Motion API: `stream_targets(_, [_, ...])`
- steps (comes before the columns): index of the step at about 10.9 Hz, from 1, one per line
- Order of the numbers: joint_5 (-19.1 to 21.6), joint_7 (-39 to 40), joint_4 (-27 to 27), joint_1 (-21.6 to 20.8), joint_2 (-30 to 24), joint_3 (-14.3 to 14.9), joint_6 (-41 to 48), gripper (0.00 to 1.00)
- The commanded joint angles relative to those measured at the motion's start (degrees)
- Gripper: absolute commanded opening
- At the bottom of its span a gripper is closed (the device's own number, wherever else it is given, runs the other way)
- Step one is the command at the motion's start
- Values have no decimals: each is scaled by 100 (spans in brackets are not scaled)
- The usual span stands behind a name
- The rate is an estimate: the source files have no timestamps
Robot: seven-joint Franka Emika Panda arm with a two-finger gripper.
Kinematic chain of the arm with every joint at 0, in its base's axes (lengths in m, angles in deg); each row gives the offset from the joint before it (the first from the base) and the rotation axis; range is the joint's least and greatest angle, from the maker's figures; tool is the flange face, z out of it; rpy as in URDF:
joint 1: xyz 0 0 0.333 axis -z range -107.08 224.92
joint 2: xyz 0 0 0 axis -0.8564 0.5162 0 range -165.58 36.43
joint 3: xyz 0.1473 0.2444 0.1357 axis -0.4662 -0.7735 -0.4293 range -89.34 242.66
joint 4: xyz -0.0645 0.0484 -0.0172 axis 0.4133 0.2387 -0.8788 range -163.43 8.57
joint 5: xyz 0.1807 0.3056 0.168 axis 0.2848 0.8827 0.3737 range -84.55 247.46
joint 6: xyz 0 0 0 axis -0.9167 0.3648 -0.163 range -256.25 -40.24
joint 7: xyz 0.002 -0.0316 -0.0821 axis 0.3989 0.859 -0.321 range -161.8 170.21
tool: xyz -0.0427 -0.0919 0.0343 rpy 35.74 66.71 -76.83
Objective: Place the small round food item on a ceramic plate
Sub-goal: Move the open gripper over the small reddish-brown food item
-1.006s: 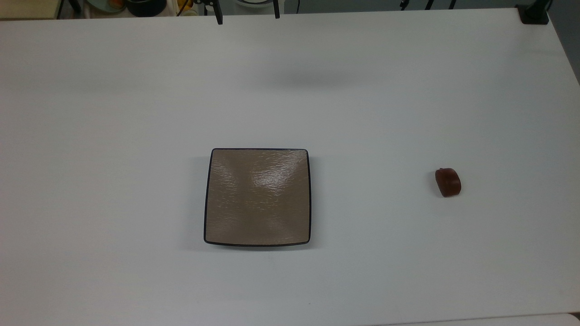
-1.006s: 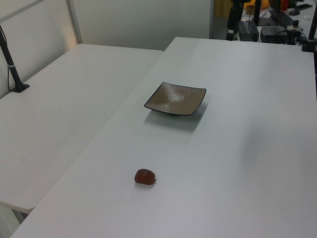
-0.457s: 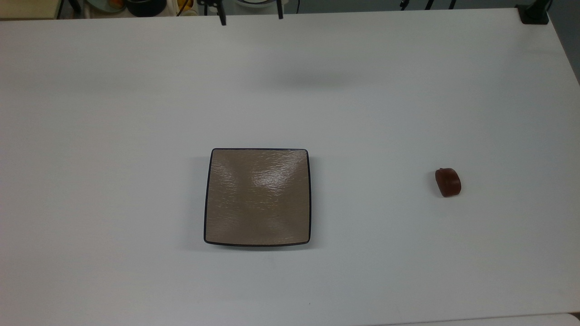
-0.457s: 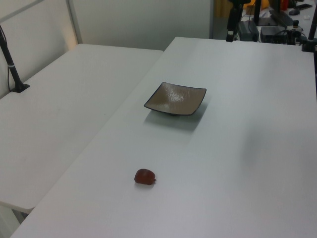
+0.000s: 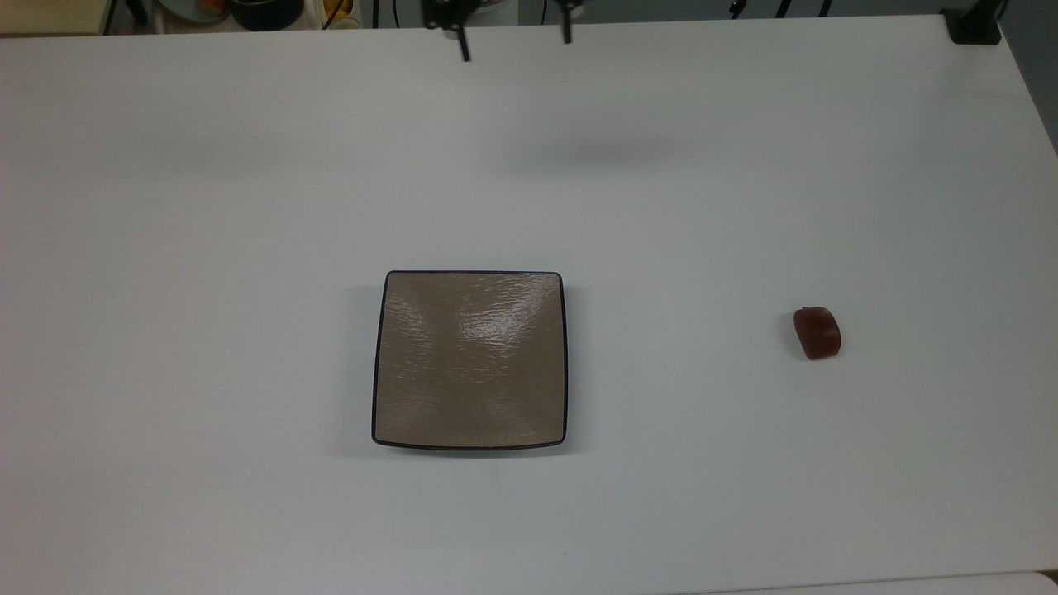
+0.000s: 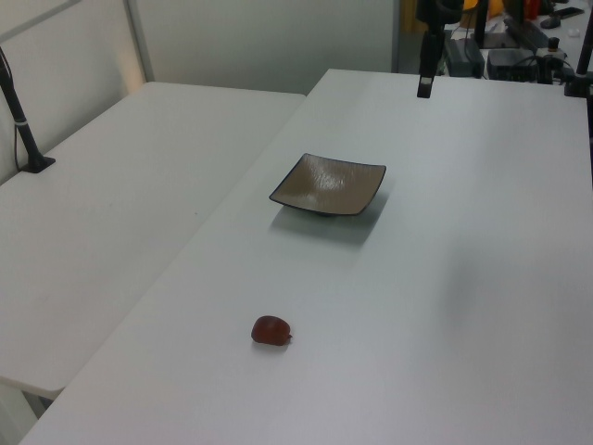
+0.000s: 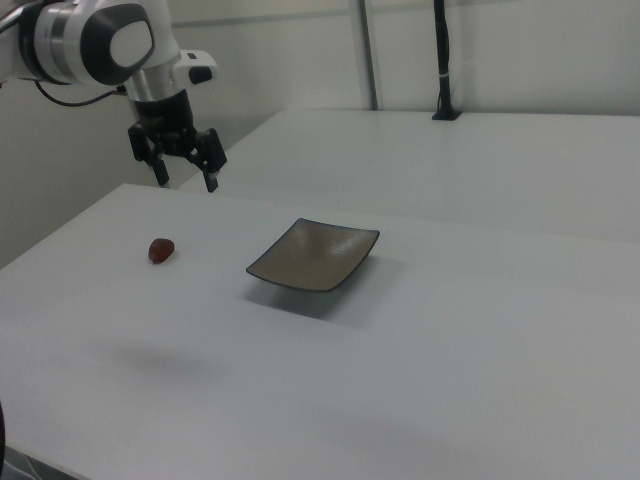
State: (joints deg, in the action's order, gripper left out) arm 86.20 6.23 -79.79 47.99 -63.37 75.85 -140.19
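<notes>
Hanging high above the white surface, the hand carries nothing, and its two fingers point straight down with a clear gap between them, spread ready for a top-down pick. In the top view the fingertips show at the upper edge, well apart from both task things, so the reach looks barely begun.

The small round food item lies by itself on the bare surface, far toward the top view's right, with nothing touching it. The ceramic plate sits flat near the middle, square to the surface's edges, its shallow glazed face up and bare. The two are well apart, with open surface between them, which leaves a free path for carrying one to the other.

In the right view the food item lies below the hand and a little toward the right view's left, while the plate rests off to the right view's right. In my judgement the pick comes first: the hand would need to travel over the lump and descend with its fingers straddling it. The lump looks glossy and rounded, so it could roll or slip if pinched off-centre.
</notes>
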Motion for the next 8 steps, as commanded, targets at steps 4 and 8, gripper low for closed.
stream_targets(4, [-210,-1983,1115,-1094,1048,-24,-640,100])
stream_targets(8, [-641,-2768,1676,-1604,1864,-24,-1355,100])
